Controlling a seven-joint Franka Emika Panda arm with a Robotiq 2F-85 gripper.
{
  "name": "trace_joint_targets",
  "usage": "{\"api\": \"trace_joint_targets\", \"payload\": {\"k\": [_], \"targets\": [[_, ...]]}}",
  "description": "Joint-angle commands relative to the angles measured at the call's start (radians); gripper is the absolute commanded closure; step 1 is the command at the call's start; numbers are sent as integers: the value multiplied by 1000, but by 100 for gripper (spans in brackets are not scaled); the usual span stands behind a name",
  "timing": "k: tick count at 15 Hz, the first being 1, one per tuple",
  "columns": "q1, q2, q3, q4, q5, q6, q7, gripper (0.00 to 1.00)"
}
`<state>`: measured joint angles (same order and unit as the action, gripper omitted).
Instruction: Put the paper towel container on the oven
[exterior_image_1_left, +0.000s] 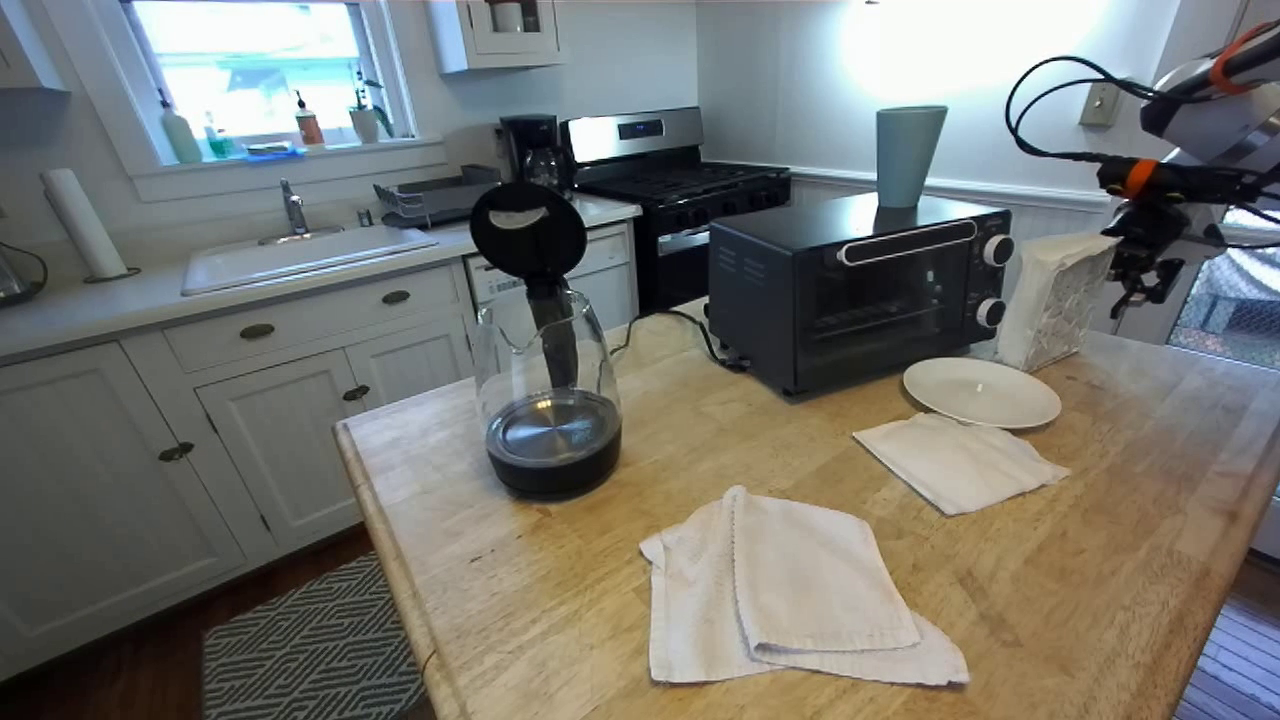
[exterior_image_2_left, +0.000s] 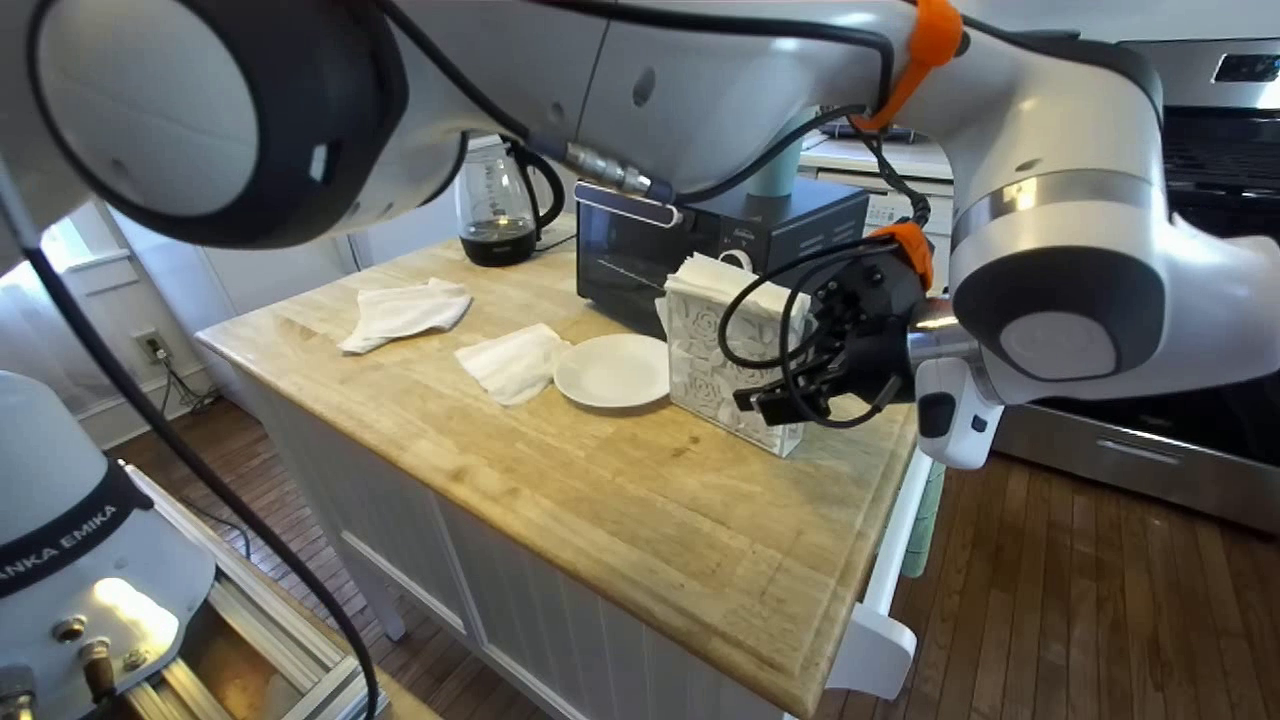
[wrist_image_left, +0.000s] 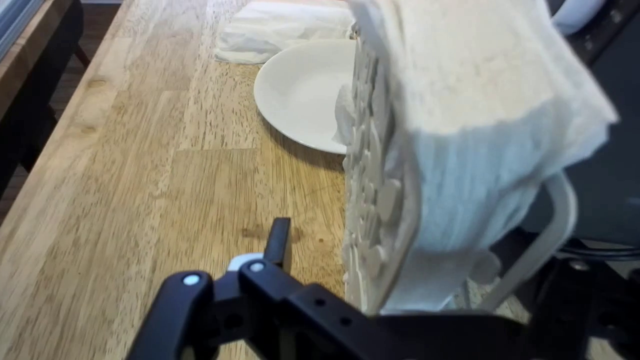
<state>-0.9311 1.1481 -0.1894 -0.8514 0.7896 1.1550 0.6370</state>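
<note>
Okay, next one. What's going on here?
A robot arm has its open gripper at one end of the towel holder, apparently lining up to grasp it; in the wrist view, one finger clearly stands apart from it. The towel holder stands upright on the table beside the oven, not yet on top, where a cup stands.
</note>
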Motion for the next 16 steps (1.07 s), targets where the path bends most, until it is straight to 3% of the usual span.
{"api": "trace_joint_targets", "payload": {"k": [1,7,8,10,16], "targets": [[-28,85,30,116,41,-35,89,0],[-31,141,42,172,30,-30,144,3],[-32,148,42,180,30,-32,151,23],[-33,158,44,193,30,-36,166,31],[-44,171,52,224,33,-57,198,73]]}}
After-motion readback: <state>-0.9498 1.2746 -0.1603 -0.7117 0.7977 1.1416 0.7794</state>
